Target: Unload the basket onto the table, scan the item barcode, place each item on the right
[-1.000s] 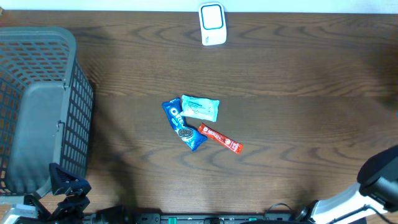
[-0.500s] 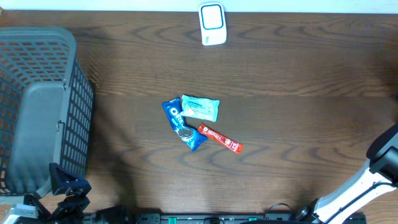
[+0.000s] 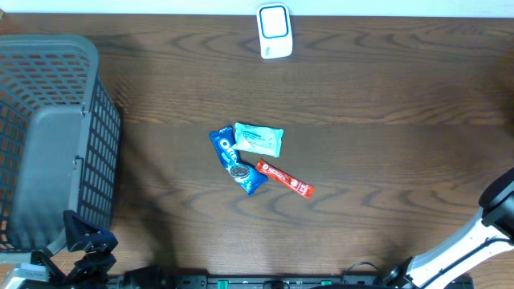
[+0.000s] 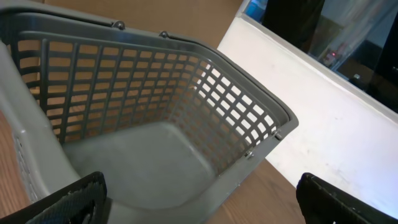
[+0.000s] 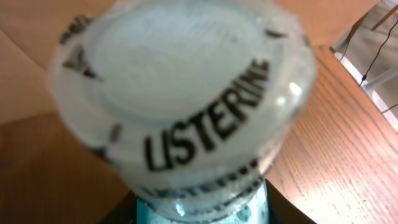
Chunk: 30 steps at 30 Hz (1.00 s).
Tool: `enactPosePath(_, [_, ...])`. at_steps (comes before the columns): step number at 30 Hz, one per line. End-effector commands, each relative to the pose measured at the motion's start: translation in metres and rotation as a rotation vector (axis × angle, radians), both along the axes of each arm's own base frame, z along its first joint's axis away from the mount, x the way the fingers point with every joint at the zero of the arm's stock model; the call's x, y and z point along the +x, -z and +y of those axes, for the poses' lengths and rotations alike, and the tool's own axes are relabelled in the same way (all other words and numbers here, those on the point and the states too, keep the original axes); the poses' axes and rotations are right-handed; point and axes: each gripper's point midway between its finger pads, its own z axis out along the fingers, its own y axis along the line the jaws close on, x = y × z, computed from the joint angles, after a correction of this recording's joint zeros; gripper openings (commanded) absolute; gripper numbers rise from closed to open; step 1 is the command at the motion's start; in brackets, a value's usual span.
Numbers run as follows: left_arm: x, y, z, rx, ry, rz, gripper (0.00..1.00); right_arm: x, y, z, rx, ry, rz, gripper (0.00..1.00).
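Observation:
My right gripper [image 5: 202, 214] is shut on a clear Listerine bottle [image 5: 186, 93]. Its white printed cap fills the right wrist view and points at the camera, and the teal liquid shows between the dark fingers [image 5: 121, 211]. No barcode shows on it. In the overhead view only part of the right arm [image 3: 496, 210] shows at the right edge; the bottle is out of that frame. The white scanner [image 3: 275, 30] with a blue screen stands at the table's far middle edge. My left gripper [image 4: 202, 205] is open and holds nothing, raised at the near left beside the basket.
A grey plastic basket [image 3: 48, 136] [image 4: 155, 93] stands at the left, with no items showing in it. At the table's middle lie a blue Oreo pack [image 3: 237, 160], a light teal packet [image 3: 259, 139] and a red stick pack [image 3: 285, 179]. Bare wood lies round them.
The right arm has drawn back toward the right edge of the overhead view, with less of it showing. The left arm and the items on the table have not moved.

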Motion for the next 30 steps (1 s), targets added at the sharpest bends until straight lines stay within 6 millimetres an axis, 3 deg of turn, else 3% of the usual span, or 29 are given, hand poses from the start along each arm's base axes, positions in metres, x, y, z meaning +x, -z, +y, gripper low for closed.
enactPosePath(1, [-0.001, -0.001, 0.0, 0.015, 0.0, 0.007, 0.98, -0.018, 0.024, 0.01, 0.044, 0.018, 0.042, 0.18])
enactPosePath(6, [-0.001, -0.001, 0.0, 0.015, 0.0, 0.007, 0.98, -0.028, 0.068, 0.037, 0.161, 0.04, 0.005, 0.23])
enactPosePath(10, [-0.001, -0.001, 0.0, 0.015, 0.0, 0.007, 0.98, -0.031, 0.075, 0.039, 0.17, 0.033, 0.016, 0.43])
enactPosePath(13, [-0.001, -0.001, 0.0, 0.015, 0.0, 0.007, 0.98, -0.028, 0.068, 0.038, 0.177, -0.009, 0.051, 0.55])
enactPosePath(18, [-0.001, -0.001, 0.0, 0.015, -0.001, 0.007, 0.98, -0.012, 0.043, 0.041, 0.178, -0.075, 0.046, 0.64])
enactPosePath(20, [-0.001, -0.001, 0.0, 0.015, 0.0, 0.007, 0.98, 0.004, 0.029, 0.046, 0.189, -0.137, 0.025, 0.74])
enactPosePath(23, [-0.001, -0.001, 0.0, 0.015, 0.0, 0.007, 0.98, 0.035, 0.012, 0.064, 0.243, -0.262, -0.033, 0.82])
enactPosePath(24, [-0.001, -0.001, 0.0, 0.015, 0.0, 0.007, 0.98, 0.062, 0.003, 0.087, 0.3, -0.367, -0.098, 0.83])
enactPosePath(26, [-0.001, -0.001, 0.0, 0.015, 0.0, 0.007, 0.98, 0.092, -0.003, 0.119, 0.378, -0.493, -0.172, 0.85])
enactPosePath(27, [-0.001, -0.001, 0.0, 0.015, 0.0, 0.007, 0.98, 0.124, -0.01, 0.166, 0.473, -0.639, -0.257, 0.86])
enactPosePath(30, [-0.001, -0.001, 0.0, 0.015, 0.0, 0.007, 0.98, 0.164, -0.016, 0.25, 0.628, -0.891, -0.326, 0.86])
